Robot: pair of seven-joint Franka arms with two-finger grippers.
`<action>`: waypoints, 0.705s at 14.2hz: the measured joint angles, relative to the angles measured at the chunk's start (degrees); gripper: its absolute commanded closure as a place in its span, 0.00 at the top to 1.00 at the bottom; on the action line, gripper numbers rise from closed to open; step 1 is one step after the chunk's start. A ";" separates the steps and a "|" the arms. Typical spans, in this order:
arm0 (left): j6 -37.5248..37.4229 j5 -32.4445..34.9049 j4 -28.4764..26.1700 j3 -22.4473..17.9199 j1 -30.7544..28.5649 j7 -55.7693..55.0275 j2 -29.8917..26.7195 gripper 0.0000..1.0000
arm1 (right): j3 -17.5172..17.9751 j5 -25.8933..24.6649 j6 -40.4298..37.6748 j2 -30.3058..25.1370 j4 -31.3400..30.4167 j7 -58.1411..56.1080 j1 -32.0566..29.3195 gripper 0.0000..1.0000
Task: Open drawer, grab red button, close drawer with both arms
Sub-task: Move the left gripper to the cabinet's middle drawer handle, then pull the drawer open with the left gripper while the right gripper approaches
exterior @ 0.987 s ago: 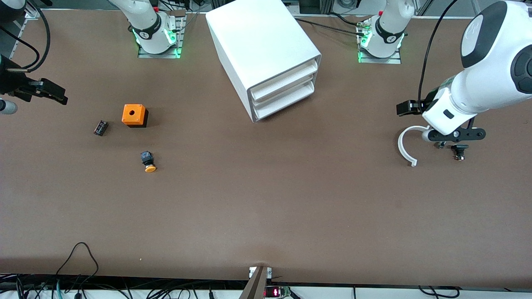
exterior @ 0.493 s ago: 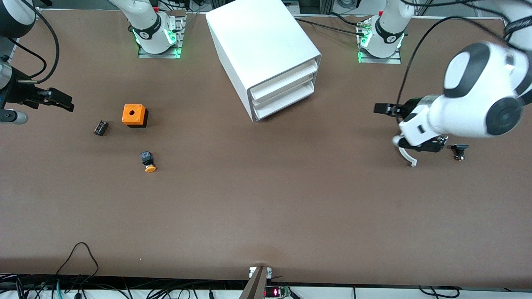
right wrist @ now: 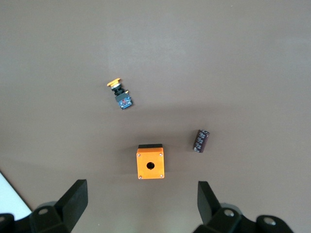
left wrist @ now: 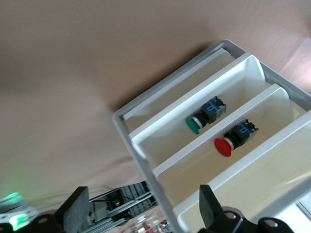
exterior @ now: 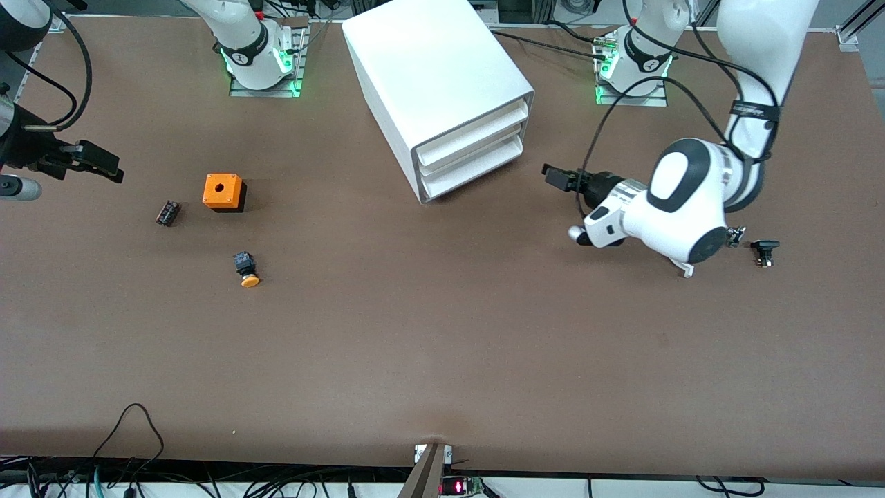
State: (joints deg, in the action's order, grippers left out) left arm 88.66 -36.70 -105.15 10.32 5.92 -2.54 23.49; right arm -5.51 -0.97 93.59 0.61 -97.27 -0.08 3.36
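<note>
White plastic makes up the box cabinet [exterior: 438, 90] standing near the robots' bases at the middle of the brown table [exterior: 442, 346]; its drawers look pushed in from the front view, and the lowest drawer [exterior: 477, 169] sits flush at the bottom; through the left wrist view the stacked trays show from their fronts, and the red-capped button [left wrist: 236, 138] lies in one tray, with a green-capped button [left wrist: 206, 116] in the tray beside it; the left gripper [exterior: 563, 178] hovers over the table in front of the drawers, fingers [left wrist: 73, 213] spread apart and holding nothing; the right gripper [exterior: 93, 160] hangs over the right arm's end of the table, jaws released and empty, near an orange box [exterior: 222, 191], a small dark cylinder [exterior: 166, 212] and an orange-capped button [exterior: 247, 270].
</note>
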 measured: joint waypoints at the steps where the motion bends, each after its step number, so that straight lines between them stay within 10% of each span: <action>1: 1.46 -2.29 -1.73 0.62 0.39 0.81 0.27 1.00 | 0.48 0.09 0.15 0.25 -0.27 -0.08 0.13 1.00; 10: 10.41 -8.88 -10.96 9.46 1.81 3.63 2.31 0.84 | 2.90 0.72 6.48 1.81 -6.57 -3.20 0.71 1.00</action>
State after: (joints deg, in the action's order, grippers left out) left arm 99.06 -45.57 -116.11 19.78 7.72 1.09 25.80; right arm -2.61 -0.25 100.07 2.42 -103.84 -3.28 4.07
